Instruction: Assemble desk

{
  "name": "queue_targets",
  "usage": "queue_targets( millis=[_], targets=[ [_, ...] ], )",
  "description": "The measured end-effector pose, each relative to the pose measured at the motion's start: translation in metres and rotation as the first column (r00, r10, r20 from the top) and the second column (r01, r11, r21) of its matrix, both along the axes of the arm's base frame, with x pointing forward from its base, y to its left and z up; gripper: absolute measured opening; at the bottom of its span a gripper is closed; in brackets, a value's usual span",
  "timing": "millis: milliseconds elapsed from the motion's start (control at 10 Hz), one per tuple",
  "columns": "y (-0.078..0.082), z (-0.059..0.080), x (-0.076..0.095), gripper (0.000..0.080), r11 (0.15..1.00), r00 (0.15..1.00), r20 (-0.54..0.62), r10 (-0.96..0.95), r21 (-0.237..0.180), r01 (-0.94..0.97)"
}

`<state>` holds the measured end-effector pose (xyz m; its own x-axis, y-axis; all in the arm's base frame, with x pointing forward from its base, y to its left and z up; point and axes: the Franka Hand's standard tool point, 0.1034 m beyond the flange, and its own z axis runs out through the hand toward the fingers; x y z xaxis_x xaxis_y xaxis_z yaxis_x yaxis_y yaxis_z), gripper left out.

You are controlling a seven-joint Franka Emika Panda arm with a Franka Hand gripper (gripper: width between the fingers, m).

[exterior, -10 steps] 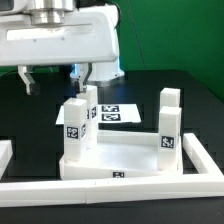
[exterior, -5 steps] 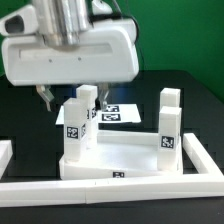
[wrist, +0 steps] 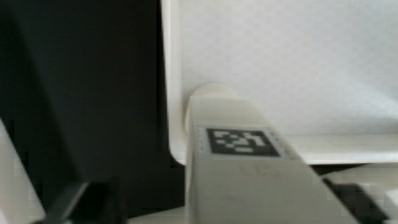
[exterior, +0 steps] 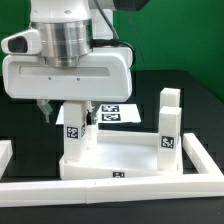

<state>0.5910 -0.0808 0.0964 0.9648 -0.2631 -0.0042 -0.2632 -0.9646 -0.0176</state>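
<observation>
Your gripper (exterior: 67,107) hangs low over the tabletop (exterior: 125,163) — its big white body hides the top of the near leg (exterior: 74,132), but the fingertips show below it, so you can tell that the jaws are apart. The wrist view shows a blurred tagged leg (wrist: 237,150) close up.

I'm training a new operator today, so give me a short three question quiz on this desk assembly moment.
1. True or false: the tabletop lies flat with legs standing up from it.
2. How many legs are clearly visible in the exterior view?
3. The gripper is over: A) the leg on the exterior view's left, B) the leg on its right, C) the marker board.

Key: 1 true; 2 three; 3 A.
</observation>
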Motion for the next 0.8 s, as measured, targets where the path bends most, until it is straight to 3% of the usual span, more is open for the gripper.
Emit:
queue_targets(
  millis=[100, 200, 600, 800],
  targets=[
    [0.0001, 0.0, 0.0, 0.0385, 1.0, 1.0, 0.0, -0.011, 0.001, 0.011],
    [0.0002, -0.0001, 0.0001, 0.0285, 1.0, 1.0, 0.0, -0.024, 0.002, 0.024],
    [0.0007, -0.0003, 0.0001, 0.0287, 0.978, 0.978, -0.004, -0.211, 0.003, 0.211],
    [0.005, -0.0003, 0.0037, 0.0287, 0.893, 0.893, 0.017, -0.451, 0.01, 0.451]
  ],
)
